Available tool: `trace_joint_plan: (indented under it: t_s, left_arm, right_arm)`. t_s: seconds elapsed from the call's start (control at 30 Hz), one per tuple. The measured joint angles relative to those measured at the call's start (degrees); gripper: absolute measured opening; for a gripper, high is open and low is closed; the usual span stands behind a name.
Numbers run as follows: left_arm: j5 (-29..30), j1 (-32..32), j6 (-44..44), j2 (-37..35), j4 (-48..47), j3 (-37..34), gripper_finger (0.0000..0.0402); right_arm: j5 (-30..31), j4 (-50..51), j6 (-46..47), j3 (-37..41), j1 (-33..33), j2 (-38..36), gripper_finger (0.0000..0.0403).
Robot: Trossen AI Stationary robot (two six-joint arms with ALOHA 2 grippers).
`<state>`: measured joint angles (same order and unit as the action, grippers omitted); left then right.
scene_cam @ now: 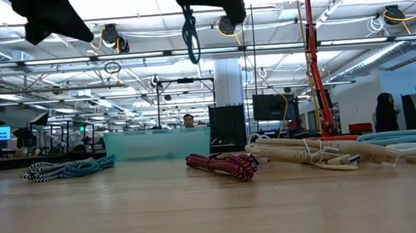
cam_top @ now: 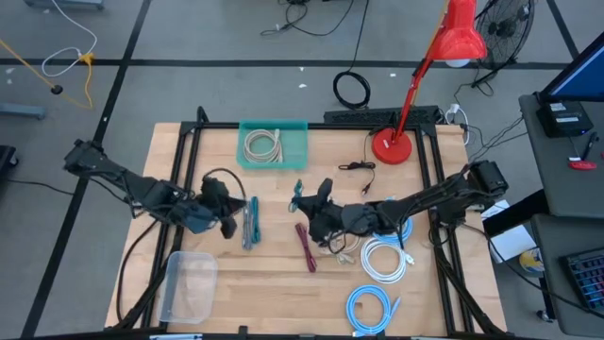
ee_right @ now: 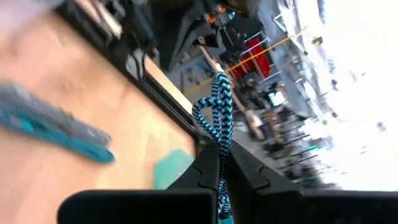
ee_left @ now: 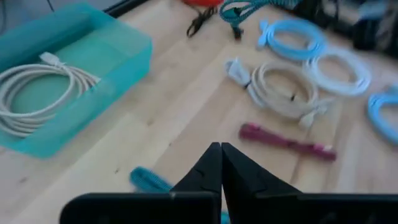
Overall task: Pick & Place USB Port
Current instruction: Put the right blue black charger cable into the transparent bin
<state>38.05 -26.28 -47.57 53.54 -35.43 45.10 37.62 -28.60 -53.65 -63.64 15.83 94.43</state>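
Right tool pinching teal-black braided cable, lifted off surface, near teal bin. Left tool pressed together, empty, beside teal cable bundle. Carry high over bin, centre the dangling loop before letting go.

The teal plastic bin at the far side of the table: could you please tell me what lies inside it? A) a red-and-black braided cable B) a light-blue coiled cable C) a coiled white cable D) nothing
C: the high view shows a coiled white cable lying inside the teal plastic bin, and the left wrist view shows the same.
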Motion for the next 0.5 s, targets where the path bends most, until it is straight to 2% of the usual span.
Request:
trace_joint_plan:
  t_s: [0.23, 0.4, 0.5]
  left_arm:
    - [-2.6, 1.51, 0.97, -10.79, 19.85, -12.49, 0.0019]
    - [-10.23, 6.52, 0.9, -14.92, 31.36, -19.01, 0.0007]
    - [-16.72, 9.95, 3.23, -14.94, 39.29, -21.34, 0.0005]
  right_arm:
    - [4.45, 0.52, -12.9, 0.0, 1.21, 0.17, 0.0]
    - [4.45, 2.1, -30.45, 0.02, 1.14, 3.5, 0.0]
    - [4.53, 0.86, -36.15, -0.79, 1.01, 6.86, 0.0]
